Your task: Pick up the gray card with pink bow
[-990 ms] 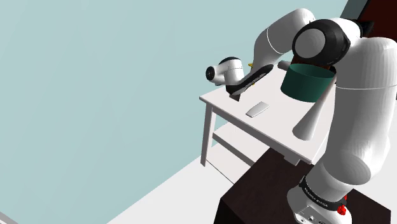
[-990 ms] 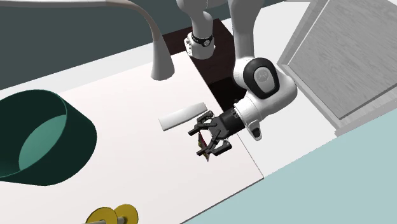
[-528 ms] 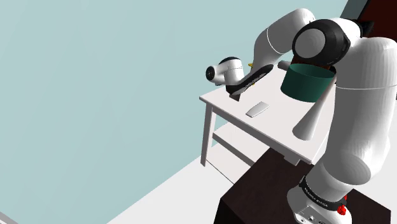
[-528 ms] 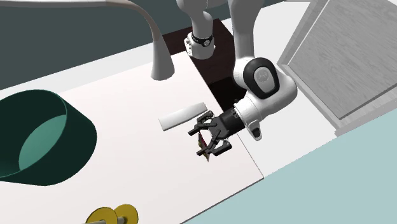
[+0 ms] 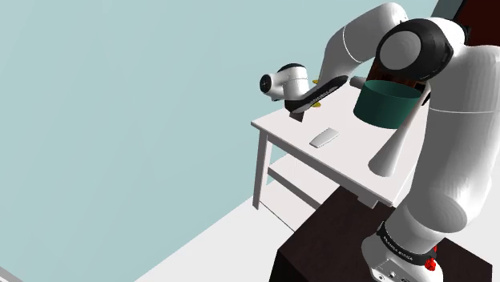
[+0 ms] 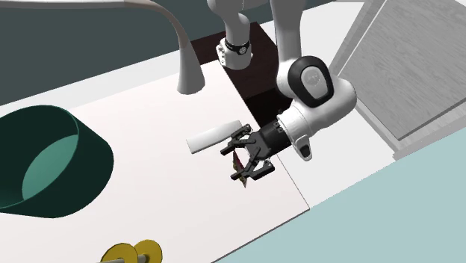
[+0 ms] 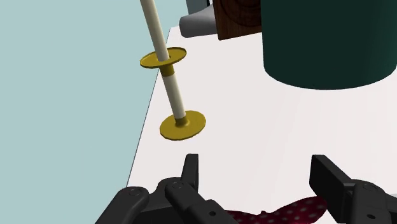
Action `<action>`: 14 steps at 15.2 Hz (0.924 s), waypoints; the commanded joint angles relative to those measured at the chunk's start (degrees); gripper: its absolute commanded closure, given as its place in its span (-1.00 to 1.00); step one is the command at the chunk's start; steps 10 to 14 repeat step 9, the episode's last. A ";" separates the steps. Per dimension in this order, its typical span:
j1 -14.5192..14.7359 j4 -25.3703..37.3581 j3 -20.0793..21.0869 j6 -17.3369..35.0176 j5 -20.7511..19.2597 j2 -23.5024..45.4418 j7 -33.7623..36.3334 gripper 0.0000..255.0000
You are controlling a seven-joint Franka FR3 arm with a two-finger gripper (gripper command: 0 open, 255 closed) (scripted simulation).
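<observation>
My black gripper (image 6: 236, 166) hangs over the white table (image 6: 149, 112) near its edge, shut on the card (image 6: 238, 164), a thin dark piece with a reddish-pink bow. The bow (image 7: 280, 212) is red with pale dots and lies between my two fingers, which clasp the card from both sides. From the shoulder camera my gripper (image 5: 298, 117) is at the table's far corner, at the end of the outstretched arm. I cannot make out the card's grey face.
A flat white bar (image 6: 215, 135) lies just beside the gripper. Further along the table stand a large dark green pot (image 6: 52, 161), a gold spool-like stand on a pale rod (image 7: 173, 83) and a tall white horn-shaped piece (image 6: 187, 52). The table edge (image 6: 284, 213) is close.
The arm has risen a little, and the hand has shifted slightly with the card still between its fingers. Everything else on the table stays put.
</observation>
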 commanded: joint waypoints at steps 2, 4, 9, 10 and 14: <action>0.02 -0.01 0.08 -0.44 0.53 -1.61 -1.66 1.00; 0.02 0.22 0.13 -0.72 0.88 -2.44 -2.76 1.00; 0.02 0.67 0.20 -1.18 1.43 -3.69 -4.50 1.00; 0.02 0.67 0.20 -1.18 1.43 -3.69 -4.50 1.00; 0.02 0.67 0.20 -1.18 1.43 -3.69 -4.50 1.00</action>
